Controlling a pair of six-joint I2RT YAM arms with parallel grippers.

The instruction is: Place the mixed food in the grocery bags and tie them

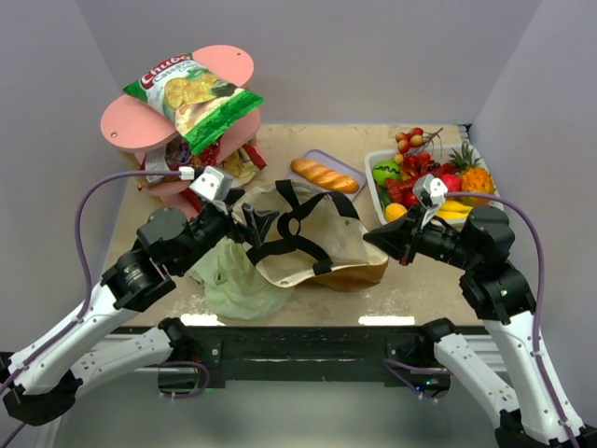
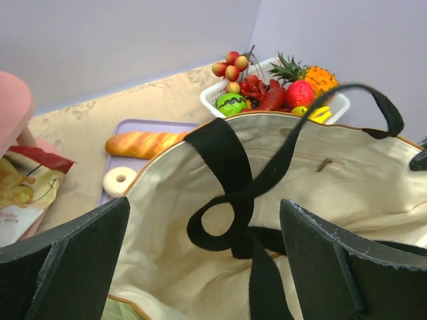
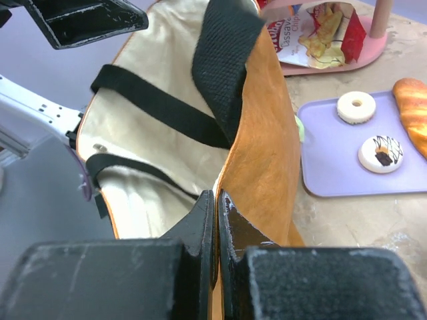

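Observation:
A grocery bag (image 1: 338,231), tan outside and cream inside, lies open at the table's middle. Its black straps (image 2: 233,200) cross in a loop over the mouth. My left gripper (image 1: 250,222) hangs open above that mouth (image 2: 205,220), the loop between its fingers, touching nothing. My right gripper (image 1: 373,238) is shut on the bag's right rim (image 3: 217,197), holding the tan wall (image 3: 267,147) up. A crumpled pale-green plastic bag (image 1: 229,280) lies at the bag's left. A green-and-white chips bag (image 1: 196,98) tops a pink stand (image 1: 126,126), red packets (image 3: 320,27) below. A bread loaf (image 1: 324,175) and round pieces (image 3: 355,107) rest on a purple tray (image 3: 333,160).
A white basket (image 1: 373,177) full of toy fruit stands at the back right, behind my right arm. Grey walls close the table on three sides. The pink stand occupies the back left corner.

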